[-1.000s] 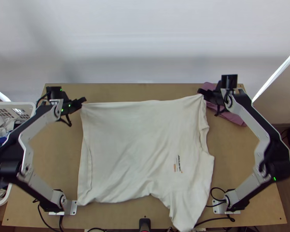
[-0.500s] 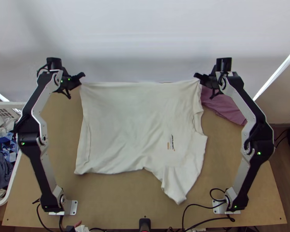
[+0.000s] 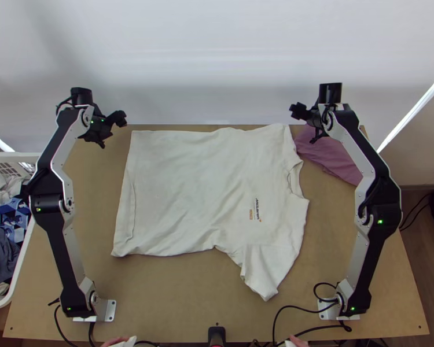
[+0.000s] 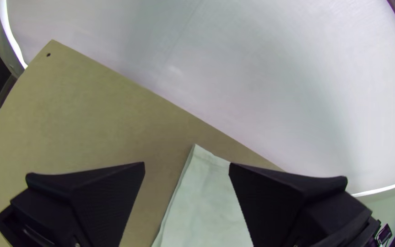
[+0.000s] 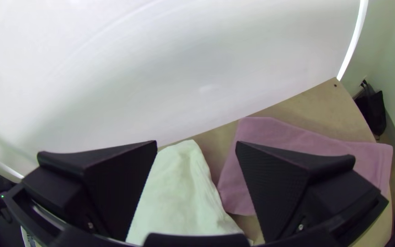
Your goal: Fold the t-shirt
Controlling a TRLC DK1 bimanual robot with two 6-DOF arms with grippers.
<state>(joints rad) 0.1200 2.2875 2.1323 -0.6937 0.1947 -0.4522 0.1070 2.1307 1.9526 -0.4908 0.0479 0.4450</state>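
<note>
My left gripper [image 3: 120,119] is open over the table's far edge, just beyond the shirt's far left corner. Over the far edge at the right, my right gripper [image 3: 298,111] is open too, close above the shirt's far right corner. The white t-shirt [image 3: 188,191] lies spread on the table, a small print near its right part and a sleeve pointing toward the near right. In the left wrist view a shirt corner [image 4: 206,192] lies below the open left gripper [image 4: 187,165]; in the right wrist view another part of the shirt [image 5: 179,183] lies below the open right gripper [image 5: 196,142].
A folded mauve cloth [image 3: 327,151] lies at the table's far right, beside the shirt and partly under the right arm. A white basket [image 3: 20,277] of clothes stands left of the table. Cables run by the right base. A person's fingers [image 3: 117,341] show at the near edge.
Both grippers moved toward the far edge, drawing the shirt away from the near edge, then opened and let go of its far corners. The shirt's far edge has dropped onto the table.
</note>
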